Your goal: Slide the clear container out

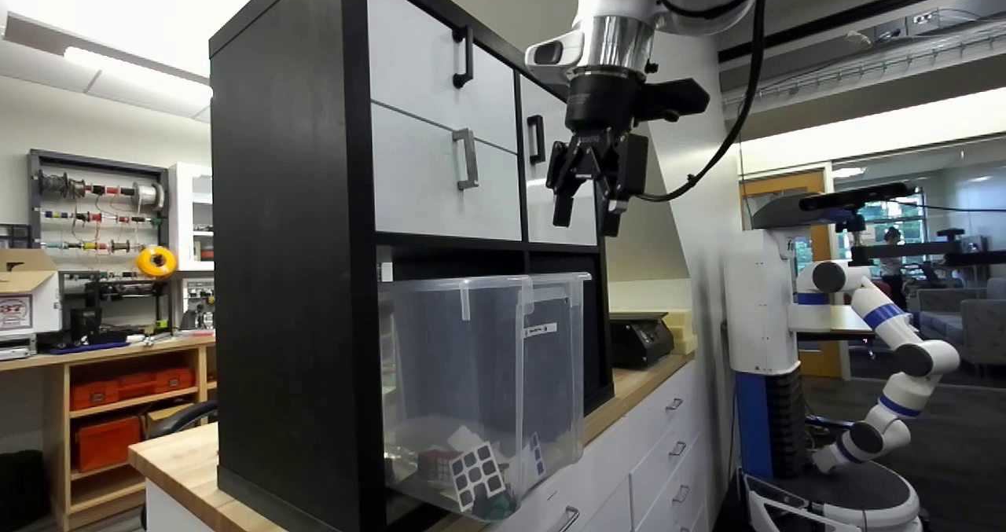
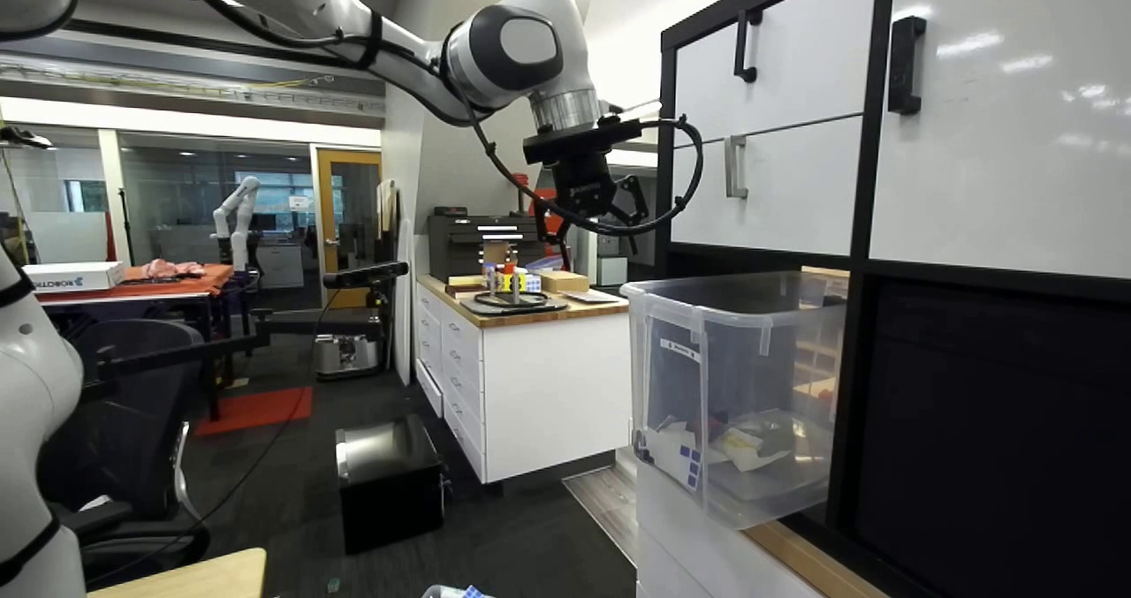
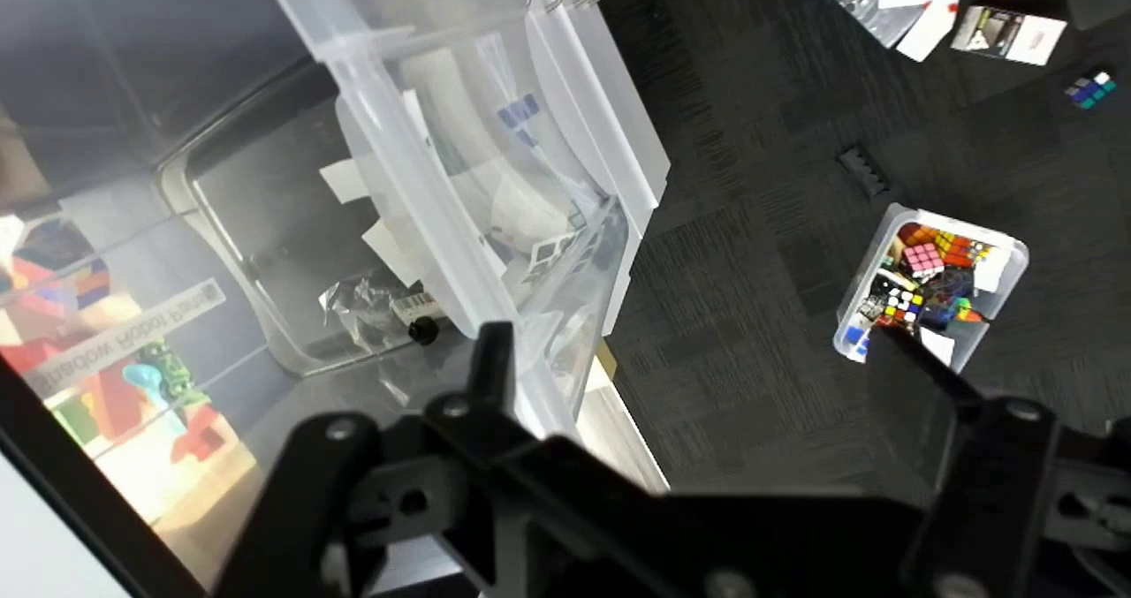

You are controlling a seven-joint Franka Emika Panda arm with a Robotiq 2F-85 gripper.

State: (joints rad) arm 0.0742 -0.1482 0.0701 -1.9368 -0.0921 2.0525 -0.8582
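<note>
In an exterior view, found the cabinet (image 1: 283, 241) at left, standing on the tabletop (image 1: 185, 449). Right of the cabinet's dark side, found the clear container (image 1: 479, 375) partly out of a lower compartment (image 1: 456, 263), jutting past the cabinet's front and seemingly past the tabletop edge. Feared chiefly a forward tip, from pulling beyond the cabinet without support beneath. Noted loose items (image 1: 476, 475) low in the container; suspected a forward slide from any jerk. Suspected jamming inside the compartment from a skewed pull. Farther right, saw the gripper (image 1: 587, 216) in front of the cabinet and above the container's rim (image 1: 448, 282), unclenched, with fingers (image 1: 563, 211) spread around nothing. In the wrist view, saw one finger lined up near the rim and another over floor (image 3: 751, 183); expected a missed or shoved rim from descending without realigning.
</note>
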